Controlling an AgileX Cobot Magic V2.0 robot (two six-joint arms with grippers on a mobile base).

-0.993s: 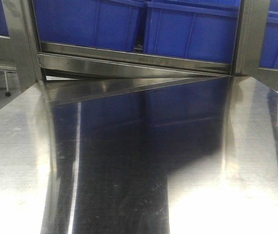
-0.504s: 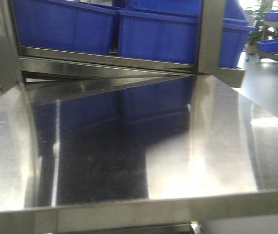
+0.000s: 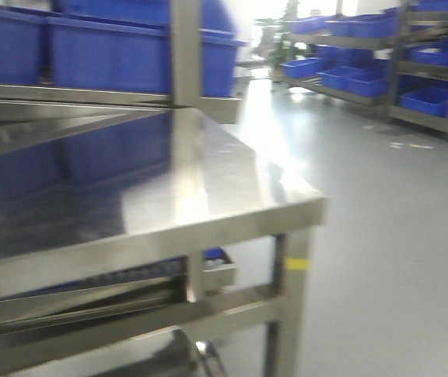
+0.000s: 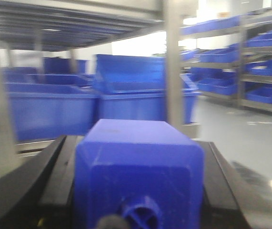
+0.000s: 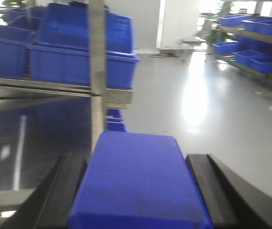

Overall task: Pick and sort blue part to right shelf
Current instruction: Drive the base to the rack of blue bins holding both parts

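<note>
**Desk:** What's in the left gripper?

**Me:** I see a blue part clamped between its black fingers, one finger hard against each side. The part is a boxy block with a small round stub on the face nearest the camera.

**Desk:** And the right gripper?

**Me:** Much the same. A second blue part sits between its two black fingers. My picture is smeared, so I'd say they look closed on it, but I can't see the contact line sharply.

**Desk:** What's around them?

**Me:** Past the left block stand blue bins on a steel shelf, with an upright post in front of them. On the right wrist view I have the steel table to the left of the block, and more bins above it behind the same kind of post. Grey floor opens out to the right.

**Desk:** Front camera?

**Me:** It shows the table's corner, a yellow mark on its leg, and racks of blue bins well apart across the floor. Neither arm shows there.
</note>
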